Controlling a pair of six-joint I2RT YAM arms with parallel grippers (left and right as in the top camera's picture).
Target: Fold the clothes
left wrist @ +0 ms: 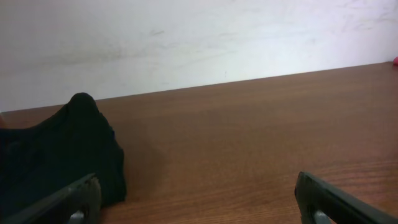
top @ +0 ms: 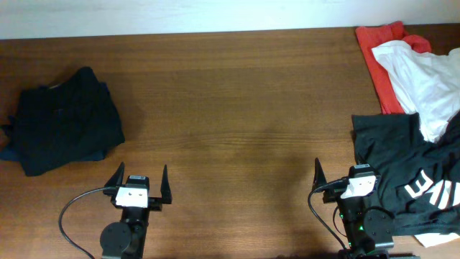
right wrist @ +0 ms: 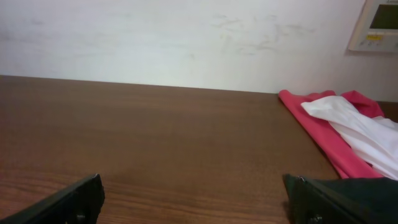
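Note:
A folded dark garment [top: 65, 121] lies at the left of the wooden table [top: 237, 108]; it also shows in the left wrist view [left wrist: 56, 155]. At the right lies a heap: a red garment [top: 381, 54], a white shirt [top: 428, 79] over it, and a black shirt with white print [top: 410, 165] nearest the front. The red garment [right wrist: 317, 130] and white shirt [right wrist: 360, 127] show in the right wrist view. My left gripper [top: 140, 180] is open and empty near the front edge. My right gripper [top: 338, 176] is open and empty, its right finger at the black shirt's edge.
A pale wall [left wrist: 199, 37] runs behind the table's far edge. A wall panel [right wrist: 376, 25] shows at the upper right of the right wrist view. Cables [top: 72, 208] trail from both arms at the front edge.

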